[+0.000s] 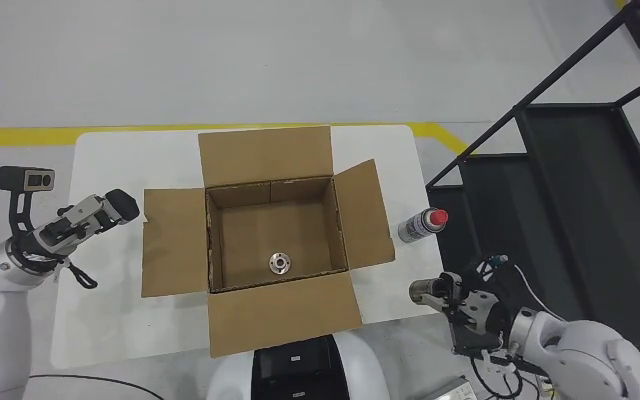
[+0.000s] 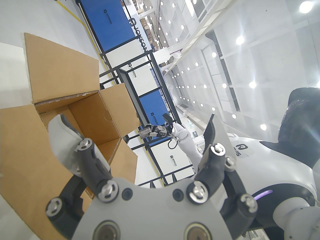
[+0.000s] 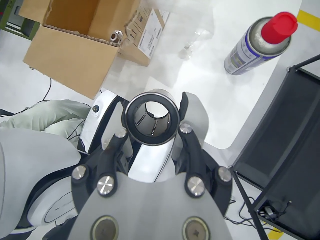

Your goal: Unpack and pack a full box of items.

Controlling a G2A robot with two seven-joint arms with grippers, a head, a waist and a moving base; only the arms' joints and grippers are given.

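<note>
Mid-table, one open box holds one metal fitting; one spray can by the right table edge. Left claw spread, empty, beside a flap; right claw clamps one steel cylinder

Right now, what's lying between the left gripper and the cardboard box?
In the top view, a bare strip of white table, then the cardboard box's side flap folded out toward the left gripper.

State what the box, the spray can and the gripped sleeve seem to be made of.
Box: corrugated cardboard, matte brown; fluted torn edges show.
Can: probably metal, printed body with a dull silvery shoulder; its cap looks like glossy red plastic.
Sleeve: polished metal, with mirror-like reflections; dark end ring, material unclear.
</note>
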